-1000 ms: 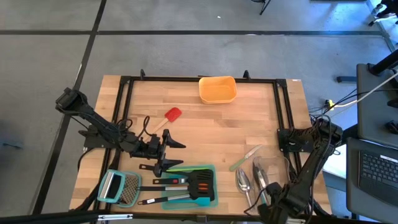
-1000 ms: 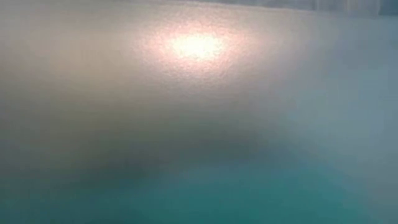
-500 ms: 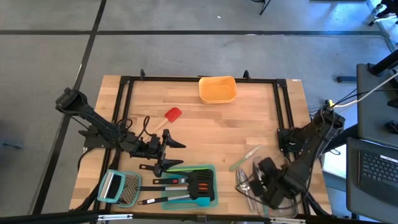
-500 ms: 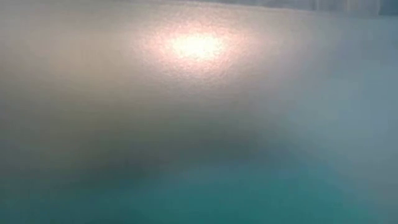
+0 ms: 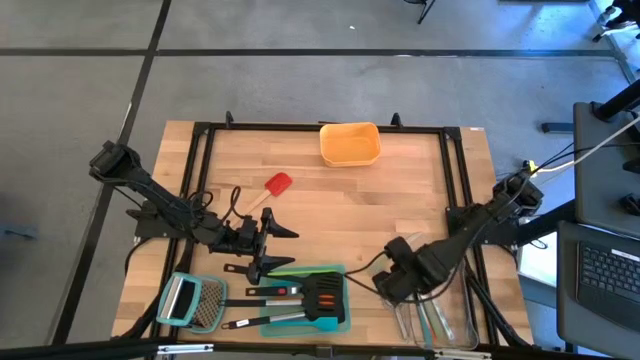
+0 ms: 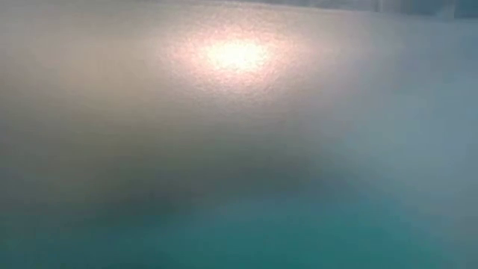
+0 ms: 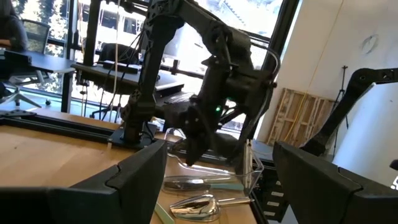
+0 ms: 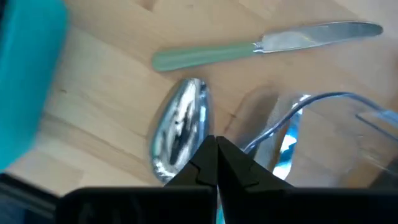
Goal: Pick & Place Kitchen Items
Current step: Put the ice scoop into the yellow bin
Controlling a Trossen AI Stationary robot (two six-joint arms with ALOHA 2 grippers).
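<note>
My right hand (image 5: 385,287) hangs over the desk's (image 5: 330,200) near right area, its fingers pressed together on nothing, their tips well above a silver spoon (image 8: 179,127) that lies bowl-up on the wood. Beside the spoon lies a knife (image 8: 267,43) with a pale green handle, and a clear container (image 5: 435,312) sits just to the spoon's other side with more silver cutlery in it. My left hand (image 5: 268,244) waits over the near left part of the desk, fingers spread wide and holding nothing. Below it a teal tray (image 5: 335,320) holds a black turner (image 5: 322,293) and slim spatulas (image 5: 265,318), with a light-blue-handled grater (image 5: 190,302) next to it. A red spatula (image 5: 272,187) lies alone toward the middle, and an orange container (image 5: 350,144) stands at the far edge. The low view shows only a blur. I can read no brand, label or writing on anything.
</note>
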